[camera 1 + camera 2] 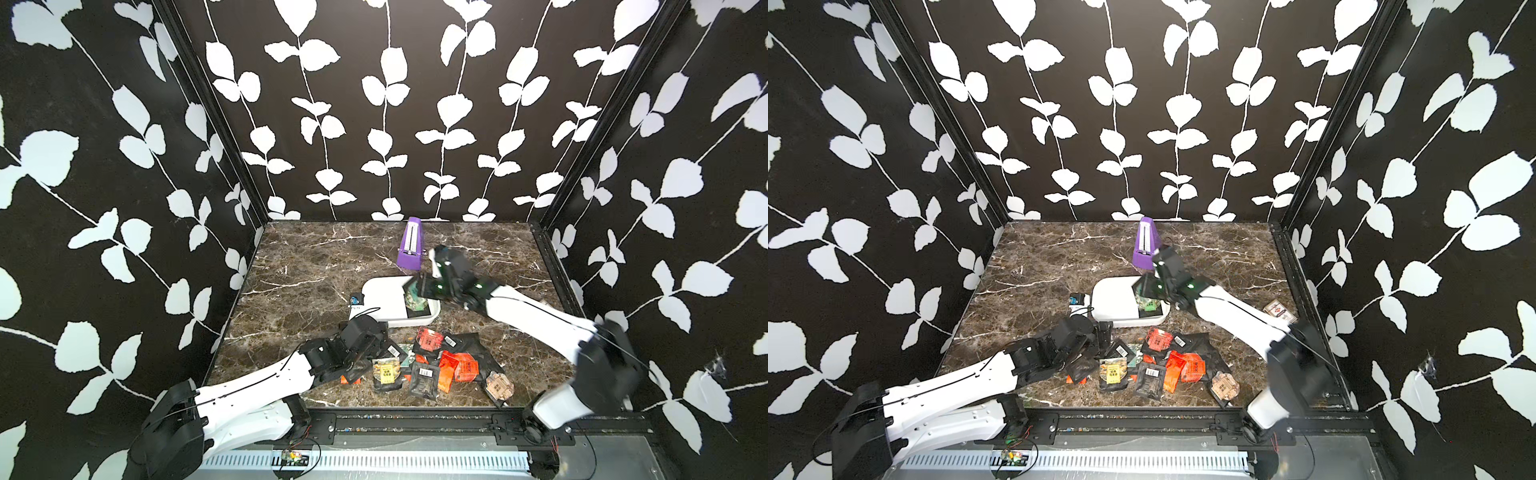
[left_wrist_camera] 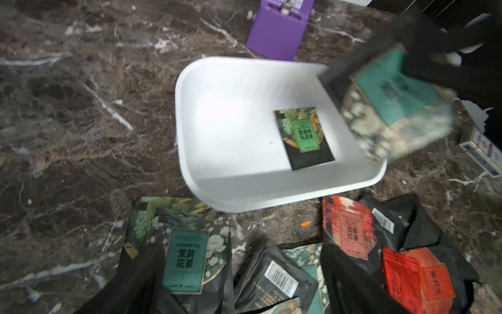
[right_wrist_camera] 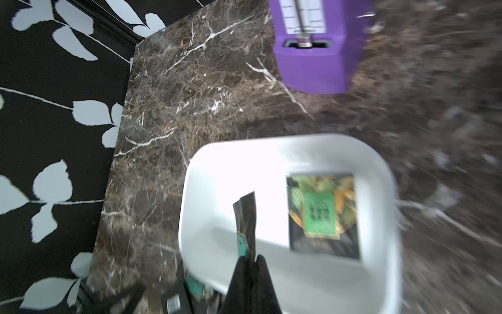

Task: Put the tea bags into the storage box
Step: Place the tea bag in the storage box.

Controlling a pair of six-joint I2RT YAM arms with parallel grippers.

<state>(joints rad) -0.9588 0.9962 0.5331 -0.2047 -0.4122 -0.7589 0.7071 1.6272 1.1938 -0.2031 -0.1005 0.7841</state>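
White plastic storage box (image 1: 380,297) sits on the brown marble table (image 1: 311,270), mid-surface, just in front of a purple wedge-shaped object (image 1: 409,245).

Findings:

1. Right gripper (image 3: 251,262) is over the box, clamped on one teal-faced tea bag (image 3: 245,217). The right wrist view shows both fingers pressed together on the sachet's lower edge. The sachet stands edge-on above the box floor and appears clear of it. The left wrist view shows the same sachet (image 2: 394,103), blurred, above the box's rim.

2. One green-faced sachet (image 2: 304,136) lies flat on the box floor, toward the side nearer the right arm. The rest of the floor is bare white.

3. Remaining tea bags (image 1: 432,357) lie in an overlapping heap on the table in front of the box, apart from it. Black backs with barcode labels, orange-red faces, one yellow face and teal faces are visible.

4. Left gripper (image 1: 365,353) is low over the heap's end nearest the left arm. In the left wrist view its dark fingers appear spread apart, nothing pinched between them.

5. Flat card-like pack (image 1: 1280,311) lies near the table's edge beyond the right arm, well apart from the heap.

6. Small blue-and-white item (image 1: 1077,300) that shows just beside the box wall is the camera on the left arm's wrist.
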